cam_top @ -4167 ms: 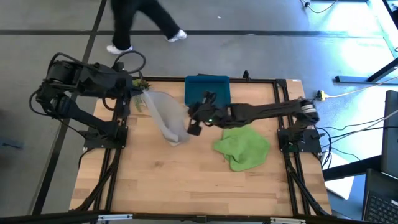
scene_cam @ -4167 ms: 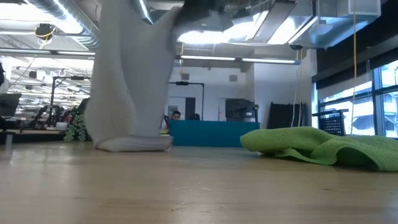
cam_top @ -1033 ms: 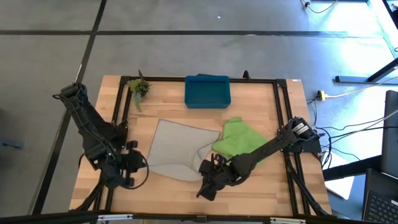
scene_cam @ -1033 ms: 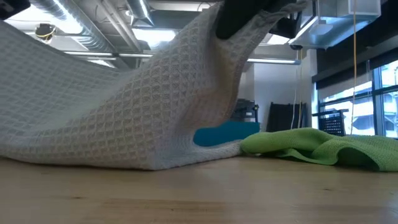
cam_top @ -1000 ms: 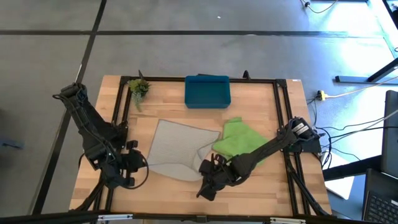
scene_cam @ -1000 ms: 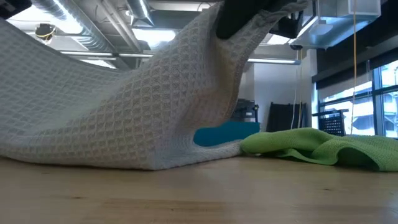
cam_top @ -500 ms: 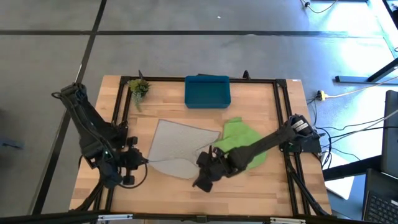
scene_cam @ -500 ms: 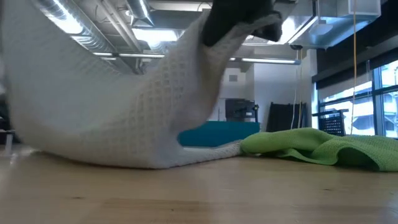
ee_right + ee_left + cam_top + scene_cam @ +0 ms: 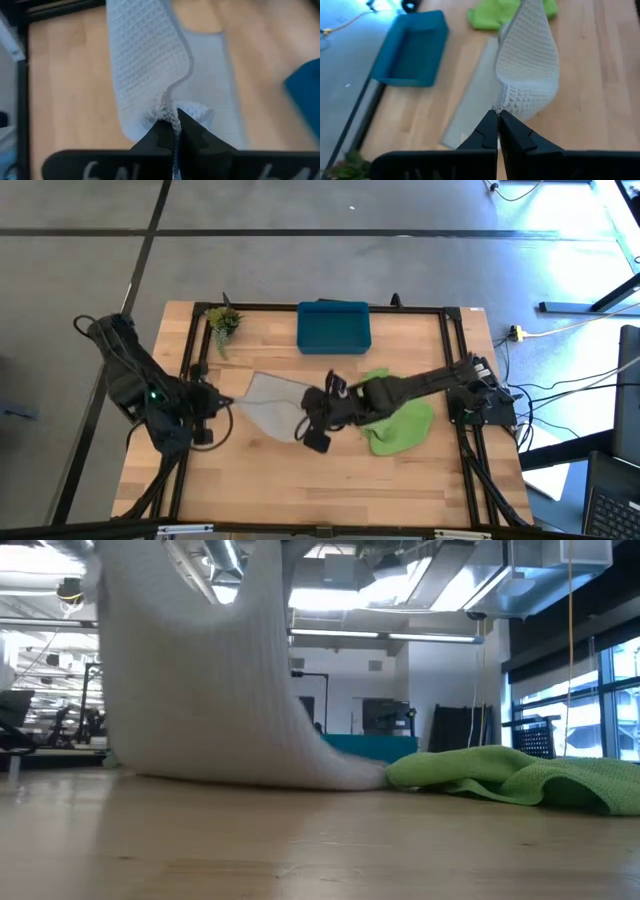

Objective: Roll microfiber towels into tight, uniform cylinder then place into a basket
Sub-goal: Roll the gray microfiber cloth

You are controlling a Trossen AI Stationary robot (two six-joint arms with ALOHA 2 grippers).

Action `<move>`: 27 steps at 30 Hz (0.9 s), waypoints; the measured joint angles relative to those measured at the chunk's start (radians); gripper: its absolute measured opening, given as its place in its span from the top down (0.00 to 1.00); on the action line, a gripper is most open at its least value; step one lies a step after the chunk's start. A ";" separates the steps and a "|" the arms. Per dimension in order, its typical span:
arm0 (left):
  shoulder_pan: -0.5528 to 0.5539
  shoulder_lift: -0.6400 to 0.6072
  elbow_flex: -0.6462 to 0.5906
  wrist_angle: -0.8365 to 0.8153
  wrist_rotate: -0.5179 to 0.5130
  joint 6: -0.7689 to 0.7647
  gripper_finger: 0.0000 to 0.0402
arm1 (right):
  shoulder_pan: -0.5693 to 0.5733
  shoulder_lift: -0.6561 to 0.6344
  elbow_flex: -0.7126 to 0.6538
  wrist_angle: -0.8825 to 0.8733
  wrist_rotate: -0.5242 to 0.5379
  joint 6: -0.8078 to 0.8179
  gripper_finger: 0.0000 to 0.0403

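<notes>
Both grippers above the table, grey towel (image 9: 268,403) lifted.

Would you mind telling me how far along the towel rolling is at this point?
Nothing is rolled yet. In hand: the left gripper and right gripper each pinch a corner of the light grey waffle-weave towel, lifting it. Left: roll it, roll the crumpled lime green towel, place both in the teal plastic basket.

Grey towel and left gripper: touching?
Touching. The left wrist view shows the left gripper shut on a corner of the grey towel, holding it lifted.

Overhead, table-level, two wrist views.
</notes>
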 joint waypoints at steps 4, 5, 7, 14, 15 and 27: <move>0.047 0.000 0.087 -0.058 -0.042 0.048 1.00 | -0.041 0.000 0.094 -0.050 0.075 -0.059 0.99; 0.061 0.000 0.109 -0.075 -0.057 0.058 1.00 | -0.052 0.000 0.113 -0.066 0.091 -0.076 0.99; 0.092 0.000 0.148 -0.111 -0.092 0.081 1.00 | -0.076 0.000 0.149 -0.083 0.123 -0.087 0.99; 0.236 -0.024 0.245 -0.111 -0.214 0.239 1.00 | -0.183 0.000 0.220 -0.167 0.200 -0.128 0.99; 0.261 -0.026 0.256 -0.111 -0.230 0.259 1.00 | -0.198 0.000 0.224 -0.170 0.204 -0.129 0.99; 0.403 -0.060 0.319 -0.111 -0.025 0.373 1.00 | -0.175 0.001 0.274 -0.399 0.208 -0.078 0.99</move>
